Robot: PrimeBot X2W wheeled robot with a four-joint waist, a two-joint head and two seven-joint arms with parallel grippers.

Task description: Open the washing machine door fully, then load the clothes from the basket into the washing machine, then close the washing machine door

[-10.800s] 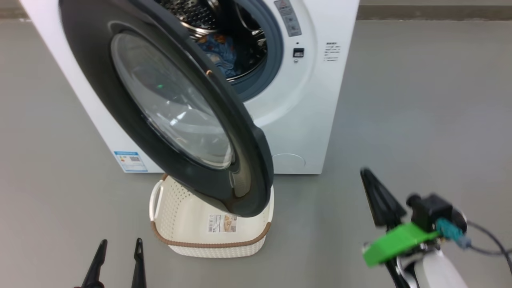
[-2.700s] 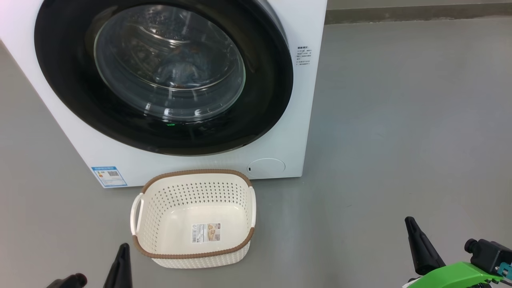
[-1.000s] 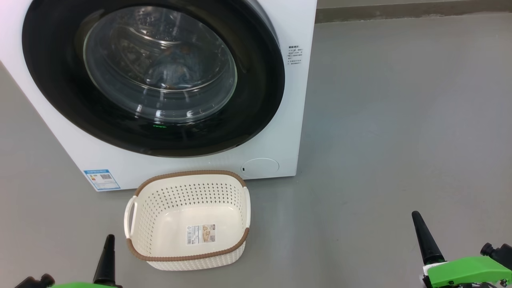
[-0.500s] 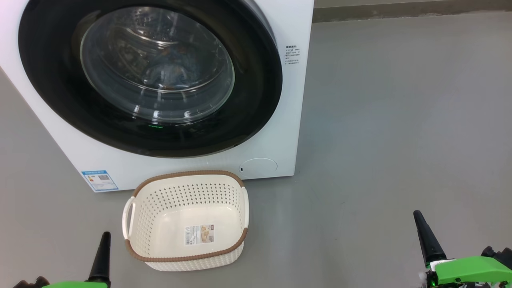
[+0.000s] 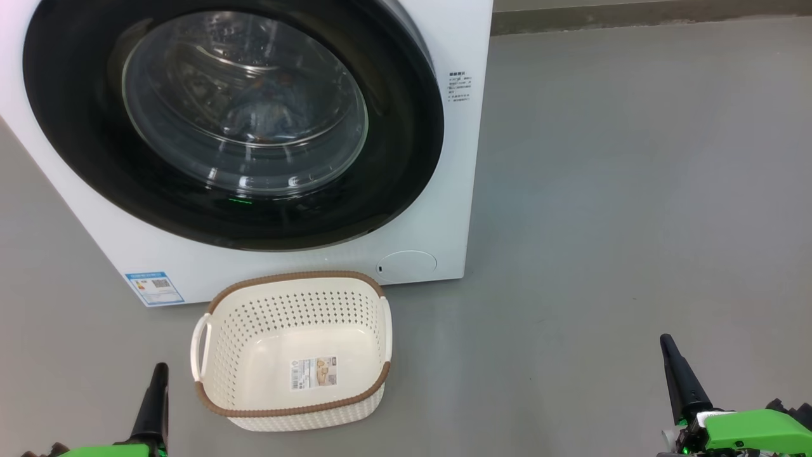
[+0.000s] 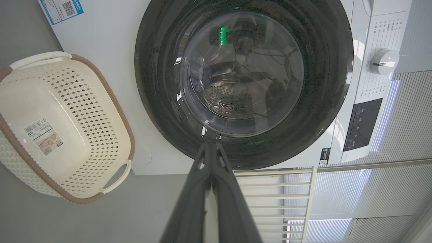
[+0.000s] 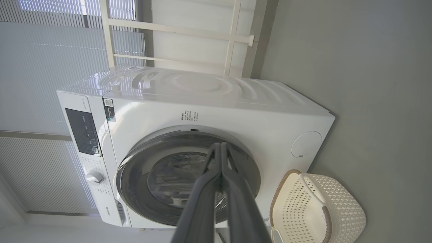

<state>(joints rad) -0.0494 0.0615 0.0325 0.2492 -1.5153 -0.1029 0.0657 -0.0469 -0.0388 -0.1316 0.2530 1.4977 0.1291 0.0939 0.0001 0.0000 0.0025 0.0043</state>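
The door (image 5: 406,165), open earlier, now sits shut on the washer (image 5: 466,203), clothes (image 5: 257,120) dim behind its glass, basket (image 5: 292,407) empty in front, left gripper (image 6: 211,145) and right gripper (image 7: 221,145) pressed together on nothing, so the task looks done.

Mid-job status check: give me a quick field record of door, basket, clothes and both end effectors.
door: shut against the washer
basket: empty, on the floor before the washer
clothes: faint bluish shape behind the door glass
left end effector: shut, holding nothing, left of the basket
right end effector: shut, holding nothing, far right, over the floor
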